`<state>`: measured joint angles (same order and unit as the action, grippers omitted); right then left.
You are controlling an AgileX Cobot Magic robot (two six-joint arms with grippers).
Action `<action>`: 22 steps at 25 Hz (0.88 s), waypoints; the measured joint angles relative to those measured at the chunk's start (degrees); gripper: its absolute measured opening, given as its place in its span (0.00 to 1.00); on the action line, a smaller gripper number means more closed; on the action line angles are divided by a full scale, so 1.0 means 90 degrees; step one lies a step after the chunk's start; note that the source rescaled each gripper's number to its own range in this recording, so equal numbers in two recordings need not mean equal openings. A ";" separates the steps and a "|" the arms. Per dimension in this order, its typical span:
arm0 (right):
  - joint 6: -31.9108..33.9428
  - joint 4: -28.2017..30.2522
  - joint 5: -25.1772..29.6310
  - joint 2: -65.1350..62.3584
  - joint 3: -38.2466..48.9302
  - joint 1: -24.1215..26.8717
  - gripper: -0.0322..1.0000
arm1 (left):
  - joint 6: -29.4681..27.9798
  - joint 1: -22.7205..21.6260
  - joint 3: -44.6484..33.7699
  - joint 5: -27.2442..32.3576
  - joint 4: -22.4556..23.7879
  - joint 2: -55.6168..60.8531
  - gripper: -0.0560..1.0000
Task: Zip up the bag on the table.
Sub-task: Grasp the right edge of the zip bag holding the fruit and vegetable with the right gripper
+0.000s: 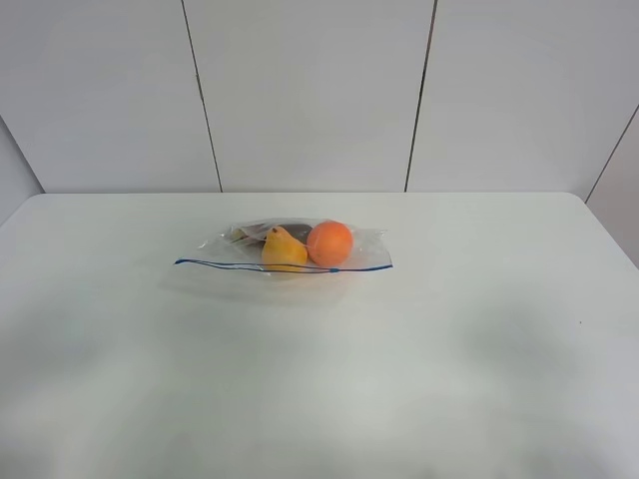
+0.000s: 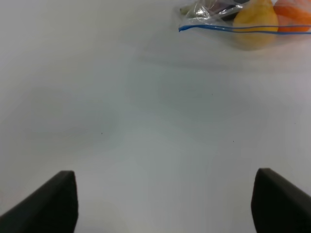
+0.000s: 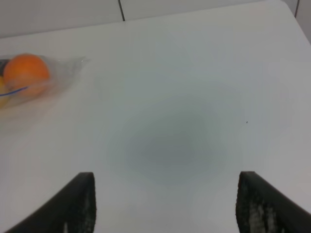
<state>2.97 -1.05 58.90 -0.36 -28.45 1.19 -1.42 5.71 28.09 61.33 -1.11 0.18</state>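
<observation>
The clear crinkly bag (image 1: 285, 245) lies on the white table (image 1: 319, 379) a little behind its middle, with its blue zipper strip (image 1: 220, 265) along the near edge. An orange fruit (image 1: 329, 242), a yellow pear-shaped fruit (image 1: 283, 250) and a dark item (image 1: 262, 232) show through it. Neither arm shows in the exterior view. The left gripper (image 2: 165, 199) is open and empty, well short of the bag (image 2: 243, 19). The right gripper (image 3: 165, 199) is open and empty, with the bag (image 3: 34, 80) far off to its side.
A white panelled wall (image 1: 319, 90) stands behind the table's back edge. The table's rounded back corners (image 1: 584, 200) lie near the wall.
</observation>
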 joint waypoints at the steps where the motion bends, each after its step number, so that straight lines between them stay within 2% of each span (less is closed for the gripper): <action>1: 0.0000 0.0000 0.0000 0.0000 0.0000 0.0000 1.00 | 0.0000 0.0000 0.0000 0.0000 0.0000 0.0000 0.89; 22: 0.0000 0.0000 0.0000 0.0000 0.0000 0.0000 1.00 | 0.0000 0.0000 0.0000 0.0000 0.0000 0.0000 0.89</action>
<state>2.97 -1.05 58.90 -0.36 -28.45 1.19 -1.42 5.71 28.09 61.33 -1.11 0.18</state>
